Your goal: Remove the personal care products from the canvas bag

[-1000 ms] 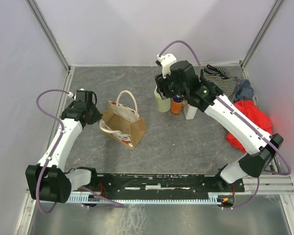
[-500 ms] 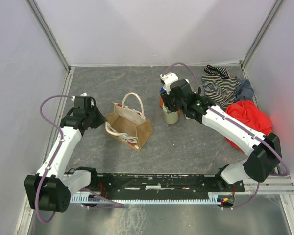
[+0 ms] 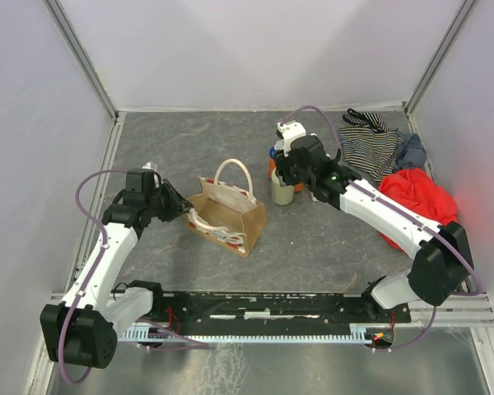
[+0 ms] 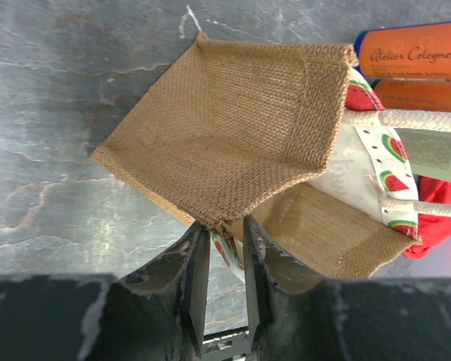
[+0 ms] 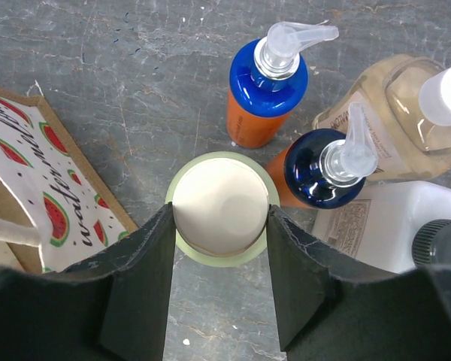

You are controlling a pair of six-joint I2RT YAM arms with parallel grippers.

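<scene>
The canvas bag (image 3: 230,216) lies on its side mid-table, its mouth (image 4: 233,128) open toward my left wrist camera and nothing inside it. My left gripper (image 3: 184,206) is at the bag's left corner. Its jaws (image 4: 223,226) stand slightly open with the corner's edge loose between them. My right gripper (image 3: 286,179) is shut on the cream cap of the pale-green cylinder (image 5: 219,197), which stands upright beside the bag. Close behind it stand two orange pump bottles (image 5: 259,98) (image 5: 323,169), a beige pump bottle (image 5: 395,124) and a white flat bottle (image 5: 376,226).
A red cloth (image 3: 416,197) lies at the right under my right forearm. A striped garment (image 3: 370,140) and a grey-blue cloth (image 3: 410,152) sit in the back right corner. Grey walls close in the table on three sides.
The left gripper pulled the bag to the right, then its jaws eased apart. The right gripper came down with the cylinder beside the other bottles.
</scene>
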